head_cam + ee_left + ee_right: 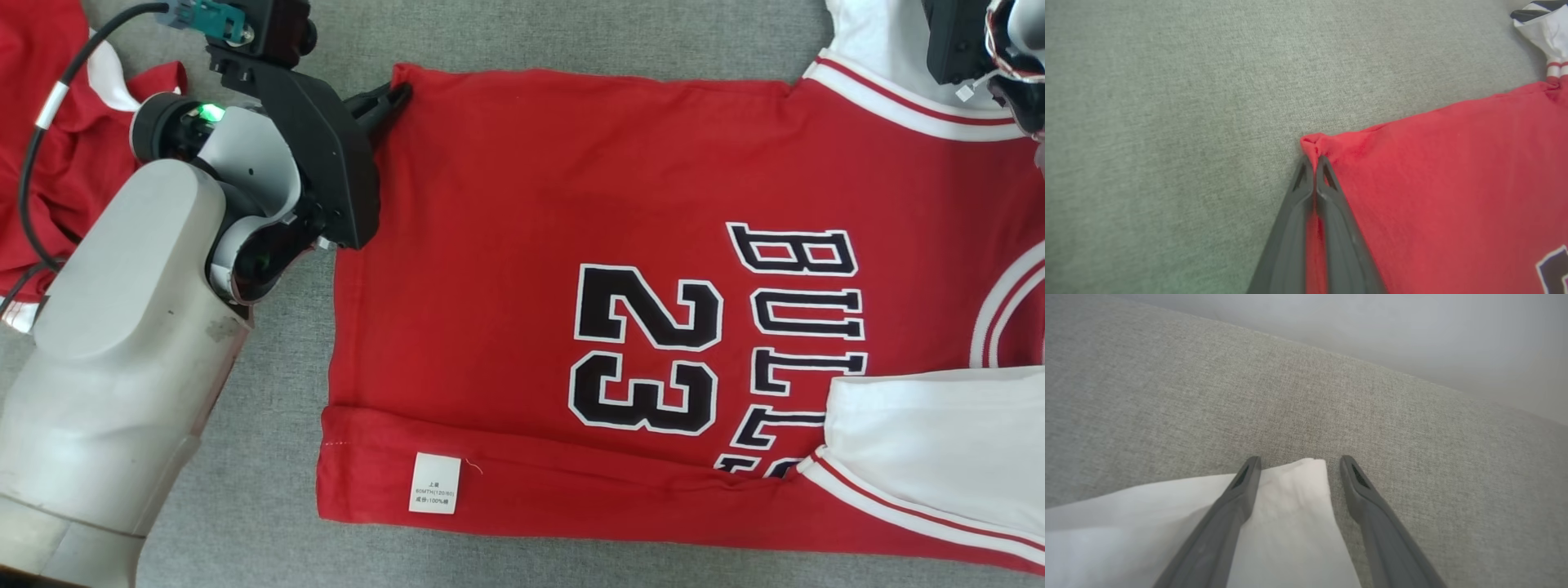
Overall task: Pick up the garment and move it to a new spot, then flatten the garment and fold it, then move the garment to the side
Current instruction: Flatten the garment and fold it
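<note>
Two grippers are at work on our red cloth basketball shirt with white sleeves and a black 23 (506,204), which lies spread on the grey woven cloth surface (571,33). Our left gripper (1314,161) is squeezed tight on the shirt's far hem corner. Our right gripper (1300,465) is spread wide, with the tip of a white sleeve (1290,506) between its fingers, not pinched. The near long edge already lies turned over, so we think we are folding. Next, we think the right one must close, then both lift together.
</note>
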Motion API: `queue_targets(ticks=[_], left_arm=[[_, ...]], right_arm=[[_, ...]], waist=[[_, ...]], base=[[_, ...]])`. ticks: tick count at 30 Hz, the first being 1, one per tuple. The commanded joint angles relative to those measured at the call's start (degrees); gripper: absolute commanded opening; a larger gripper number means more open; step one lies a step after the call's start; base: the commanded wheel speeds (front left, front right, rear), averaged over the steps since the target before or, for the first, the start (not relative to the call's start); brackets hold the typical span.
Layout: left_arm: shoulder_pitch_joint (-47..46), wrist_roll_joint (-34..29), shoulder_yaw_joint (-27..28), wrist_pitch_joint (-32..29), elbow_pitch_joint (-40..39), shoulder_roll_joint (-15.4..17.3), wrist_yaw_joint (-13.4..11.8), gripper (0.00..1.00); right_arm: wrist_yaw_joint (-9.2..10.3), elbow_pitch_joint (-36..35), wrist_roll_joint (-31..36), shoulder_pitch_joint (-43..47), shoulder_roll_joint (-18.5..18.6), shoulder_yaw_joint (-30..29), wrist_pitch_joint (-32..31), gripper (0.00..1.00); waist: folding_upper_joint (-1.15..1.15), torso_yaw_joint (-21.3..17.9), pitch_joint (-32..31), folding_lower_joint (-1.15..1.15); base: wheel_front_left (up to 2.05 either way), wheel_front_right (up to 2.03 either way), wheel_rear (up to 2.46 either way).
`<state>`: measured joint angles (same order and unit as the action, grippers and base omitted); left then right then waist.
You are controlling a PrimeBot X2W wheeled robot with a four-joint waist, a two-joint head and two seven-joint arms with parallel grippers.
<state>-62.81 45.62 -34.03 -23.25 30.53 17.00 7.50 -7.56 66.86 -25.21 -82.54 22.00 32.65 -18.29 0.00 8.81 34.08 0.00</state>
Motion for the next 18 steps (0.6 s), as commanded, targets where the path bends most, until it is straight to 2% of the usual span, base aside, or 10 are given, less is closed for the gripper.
queue_targets(ticks=[1, 2, 3, 4, 10, 18], left_arm=[[0.03, 0.45, -0.45, 0.23, -0.07, -0.19, -0.10, 0.00], [0.00, 0.41, -0.75, 0.46, -0.40, -0.02, -0.10, 0.00], [0.00, 0.39, -0.76, 0.63, -0.66, 0.33, -0.10, 0.00], [0.18, 0.25, -0.53, 1.40, -1.04, 0.98, -0.10, 0.00], [1.99, 0.18, 0.68, 4.02, -1.24, 2.80, -0.70, 0.00], [6.27, 0.78, 1.81, 7.25, -1.30, 4.48, -1.86, 0.00]], right_arm=[[0.16, 0.98, 0.01, 0.70, -0.48, 0.34, -0.89, 1.00], [0.15, 1.53, -0.15, 0.57, -0.81, 0.51, -1.43, 0.46], [0.15, 1.73, -0.36, 0.29, -1.24, 0.62, -1.49, 0.19], [0.15, 2.30, -1.10, -0.48, -2.00, 0.39, -2.06, 0.00], [0.16, 0.34, -2.47, -0.96, -2.46, 1.48, 1.10, 0.00], [0.16, -4.76, -7.44, 4.18, -0.19, 3.41, 8.32, 0.00]], waist=[[0.00, 0.16, 0.12, 0.00], [0.00, 0.16, 0.15, 0.00], [0.00, -0.09, 0.18, 0.00], [0.00, -0.74, 0.00, 0.00], [0.00, -3.07, -2.43, 0.00], [0.00, -5.94, -7.48, 0.00]], base=[[0.00, 0.00, 0.00], [0.00, 0.00, 0.00], [0.00, 0.00, 0.00], [0.00, 0.00, 0.00], [0.00, 0.00, 0.00], [0.00, 0.00, 0.00]])
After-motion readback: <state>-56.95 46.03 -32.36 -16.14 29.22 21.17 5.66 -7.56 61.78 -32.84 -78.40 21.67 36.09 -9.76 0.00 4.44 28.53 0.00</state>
